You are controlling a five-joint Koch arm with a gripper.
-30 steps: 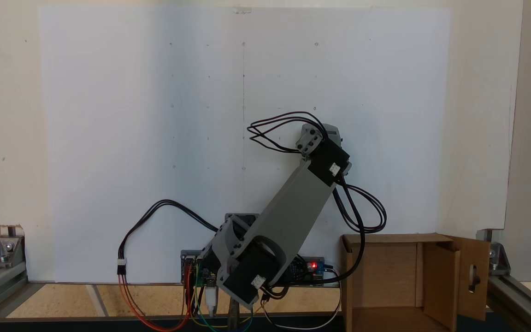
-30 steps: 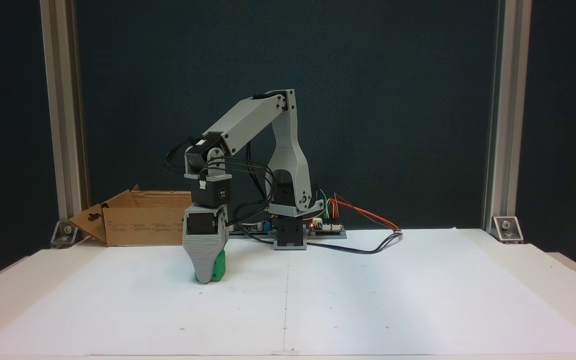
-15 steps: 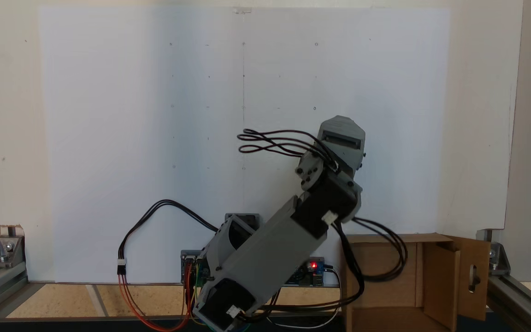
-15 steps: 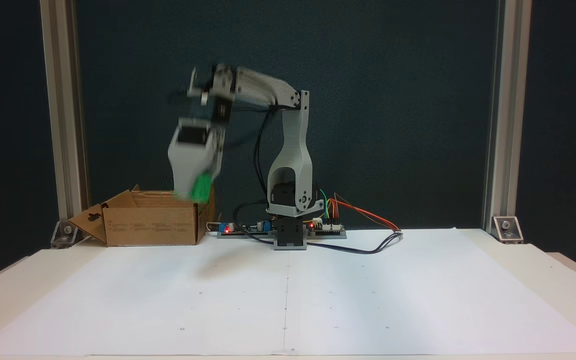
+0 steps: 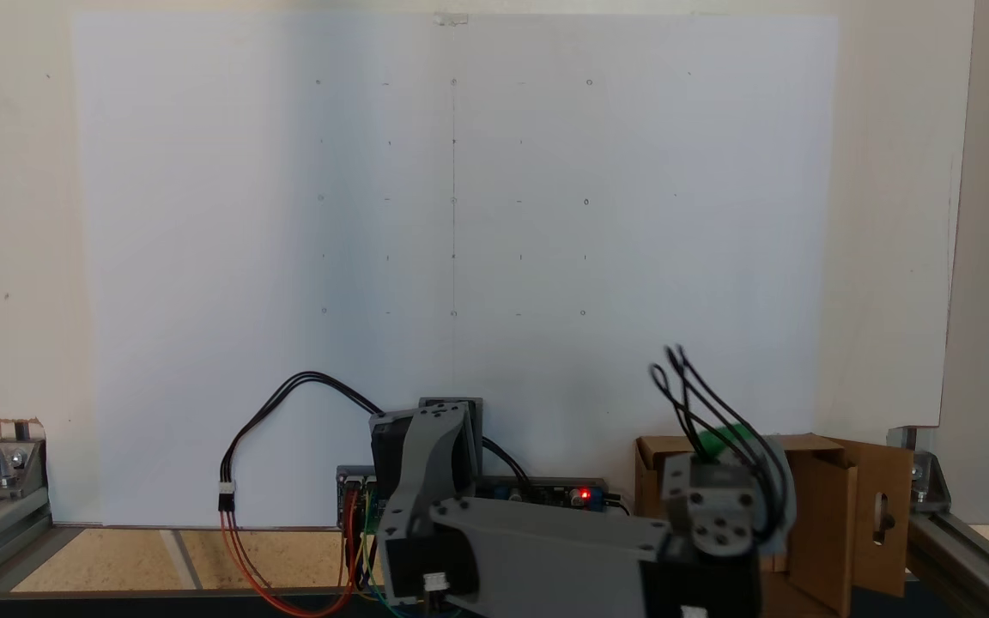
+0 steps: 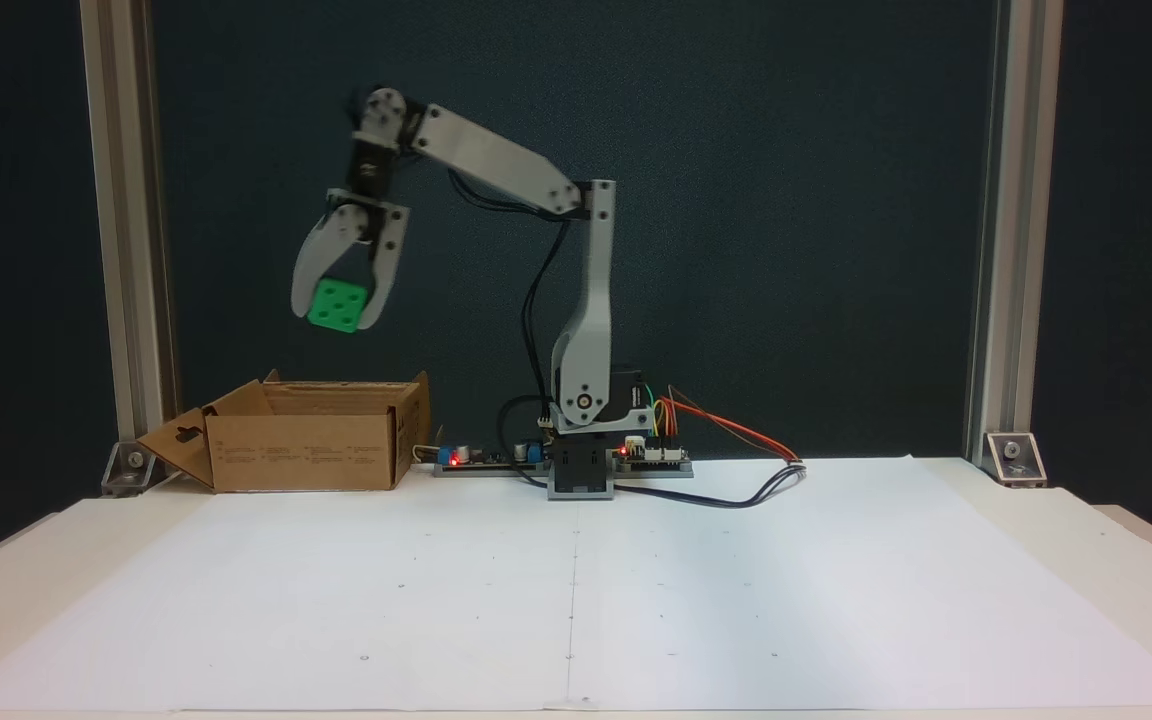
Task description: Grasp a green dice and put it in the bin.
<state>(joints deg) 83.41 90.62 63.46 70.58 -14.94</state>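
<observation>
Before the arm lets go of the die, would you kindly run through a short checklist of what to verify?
1. Green dice held between the jaws of the gripper: ok.
2. Dice lifted clear of the bin: ok.
3. Dice over the bin opening, as both fixed views suggest: ok.
4. Bin flaps open: ok.
5. Cables clear of the drop path: cannot tell.

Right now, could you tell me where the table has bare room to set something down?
The white paper sheet in front of the arm base lies bare. The back is crowded: cardboard box, circuit boards, cables. The gripper holds the green dice above the box.
</observation>
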